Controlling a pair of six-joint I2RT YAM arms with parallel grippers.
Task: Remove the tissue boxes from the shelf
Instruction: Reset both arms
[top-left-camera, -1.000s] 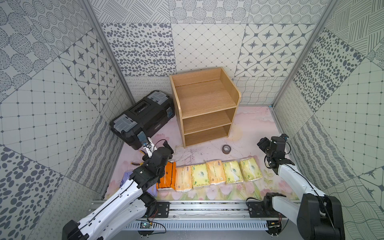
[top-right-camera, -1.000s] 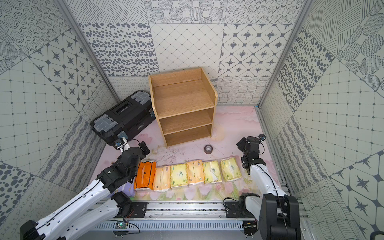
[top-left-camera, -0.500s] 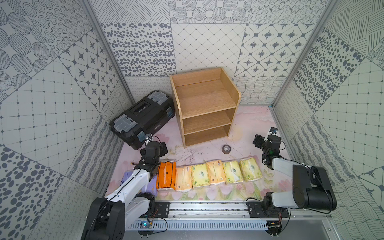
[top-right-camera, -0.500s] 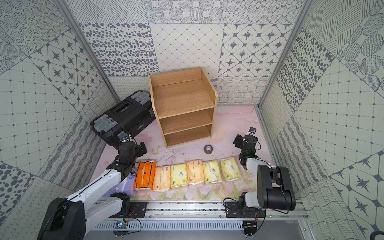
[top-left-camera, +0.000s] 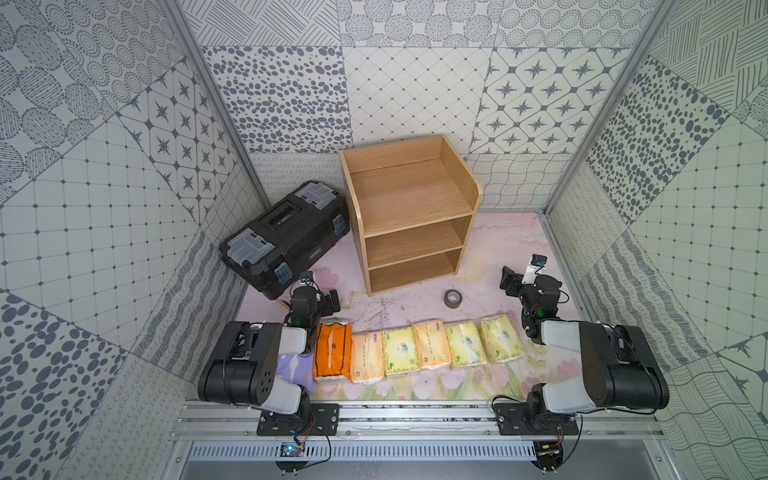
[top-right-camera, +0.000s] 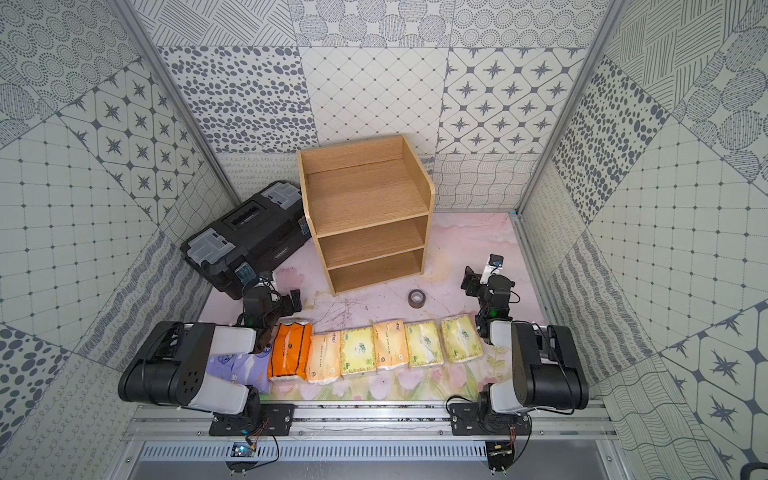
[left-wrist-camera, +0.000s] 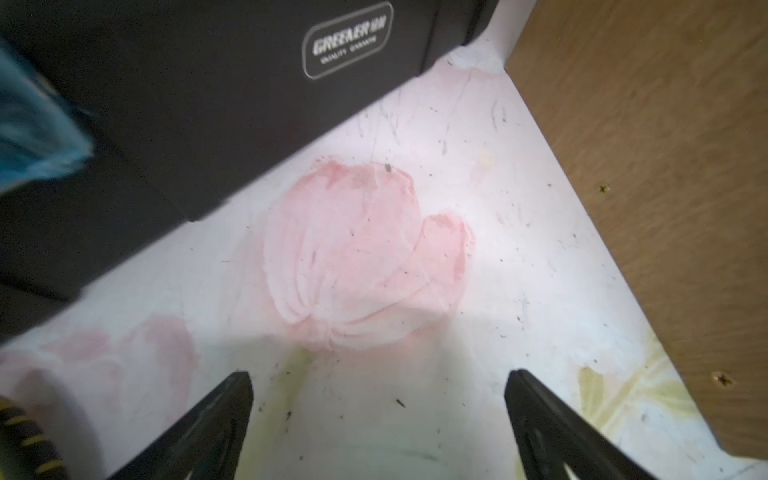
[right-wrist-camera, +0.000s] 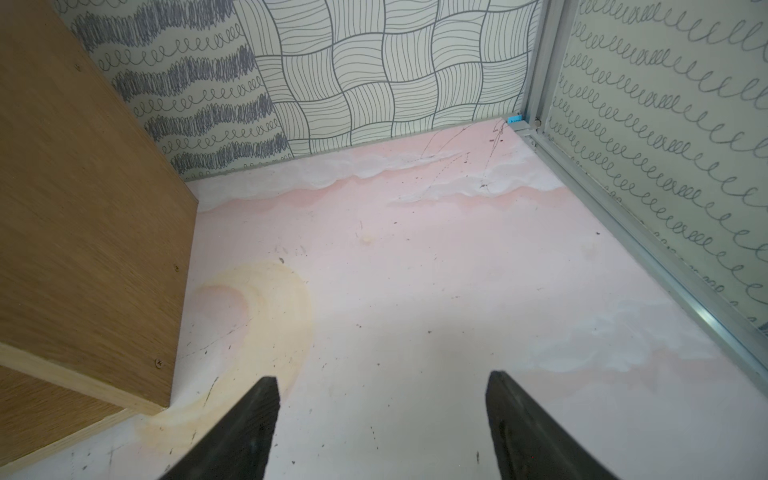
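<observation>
— Left wrist view: how do the jaws of the left gripper (left-wrist-camera: 379, 374) stand?

— Spread wide. Both black fingers are apart, with only the pink floral mat (left-wrist-camera: 374, 257) between them, and they grasp nothing. The black toolbox (left-wrist-camera: 208, 104) lies to one side and a wooden side panel of the shelf (left-wrist-camera: 665, 166) stands on the other.

— And the right gripper (right-wrist-camera: 382, 376)?

— Its wrist view shows much the same. The jaws are released, with bare mat between the tips. The shelf's side is close by and the patterned wall (right-wrist-camera: 374, 83) lies beyond.

— Where are the tissue boxes (top-left-camera: 401, 351)?

— In both top views they lie in one row on the mat, in front of the shelf and apart from it. At the robot's left end, lavender wrapping (top-right-camera: 237, 365) shows under the left arm, which hides too much to count the packs there. Next comes the orange pack (top-left-camera: 331, 351), then five cream or yellow-green packs (top-left-camera: 465, 345) side by side.

— And the shelf itself?

— It stands upright at the back with its open front towards the arms, and all three tiers show bare wood. The toolbox sits just beside its left side. A grey tape roll (top-left-camera: 453, 298) lies on the mat between the shelf and the row.

— Where are the grippers in relation to the row?

— The left gripper hovers just past the far end of the orange pack. The right gripper is beyond the rightmost pack, near the right wall.
</observation>
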